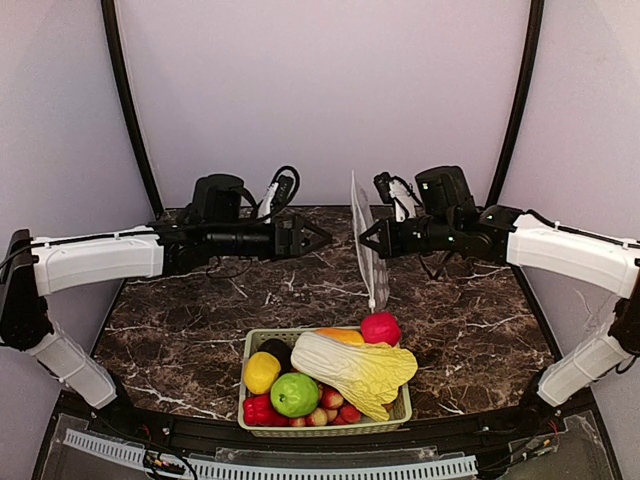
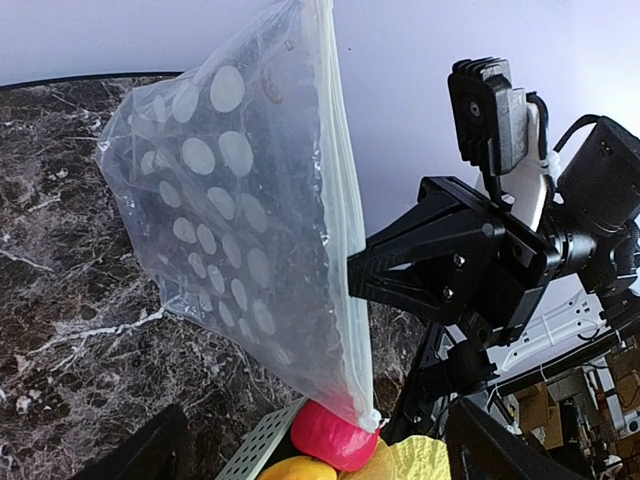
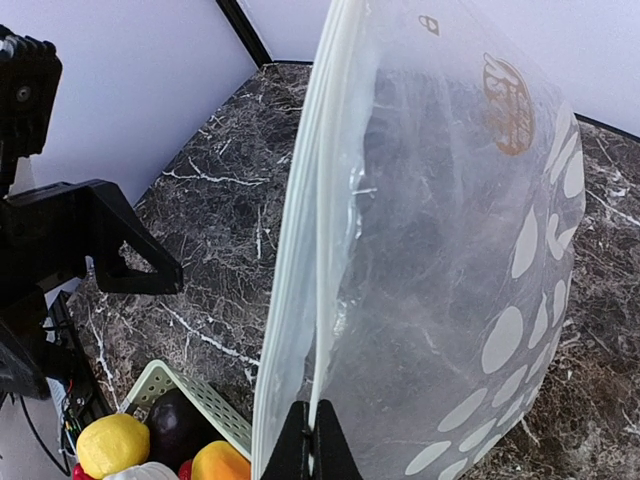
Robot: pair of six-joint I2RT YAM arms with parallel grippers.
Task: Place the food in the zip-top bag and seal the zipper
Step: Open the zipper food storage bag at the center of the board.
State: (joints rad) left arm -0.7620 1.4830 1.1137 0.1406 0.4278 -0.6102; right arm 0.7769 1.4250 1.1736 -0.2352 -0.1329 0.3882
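Nearest us sat the pale green basket [image 1: 322, 429] at the near edge of the table [image 1: 180, 330]. It held the napa cabbage [image 1: 355, 368], green apple [image 1: 294, 394], lemon [image 1: 261, 372] and red pepper [image 1: 258, 410], with the magenta fruit [image 1: 380, 328] at its far rim. Beyond it, raised off the marble, the zip-top bag [image 1: 366, 245] hung upright, its lower corner near the magenta fruit. We saw the right gripper [image 1: 363, 238] pinched tight on the bag's edge, along which the zipper [image 3: 305, 230] ran. We could not tell whether that strip was pressed together. The left gripper [image 1: 325, 238] hovered beside the bag without touching it, fingers spread wide and holding nothing.
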